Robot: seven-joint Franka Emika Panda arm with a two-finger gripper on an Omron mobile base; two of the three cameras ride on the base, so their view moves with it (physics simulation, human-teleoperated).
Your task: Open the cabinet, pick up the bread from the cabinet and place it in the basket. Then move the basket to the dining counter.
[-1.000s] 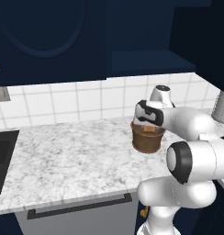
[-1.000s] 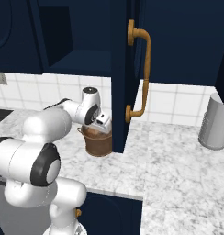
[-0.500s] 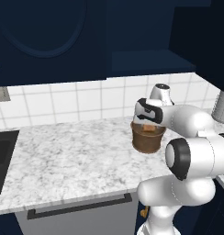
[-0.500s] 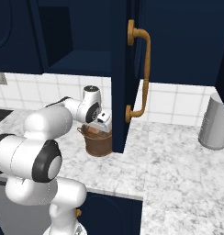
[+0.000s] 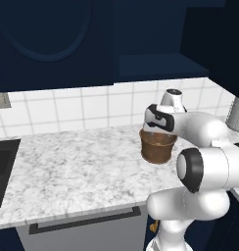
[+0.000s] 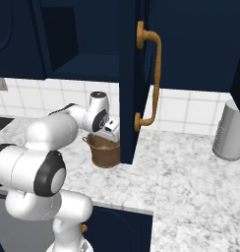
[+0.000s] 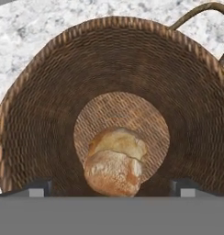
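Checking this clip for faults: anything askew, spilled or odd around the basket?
Nothing stands out. The bread lies on the floor of the basket, which stands upright on the marbled worktop. The open gripper hangs over it. The cabinet door stands open, as the task requires.

Even, flat rendered light falls on the white-grey marbled surface [image 5: 67,166], with only a soft shadow around the round brown woven basket [image 5: 157,146]. Above the basket, the dark navy wall cabinet [image 6: 136,59] is dim inside. The hand view is sharp, the basket's weave [image 7: 49,92] crisp, without glare.
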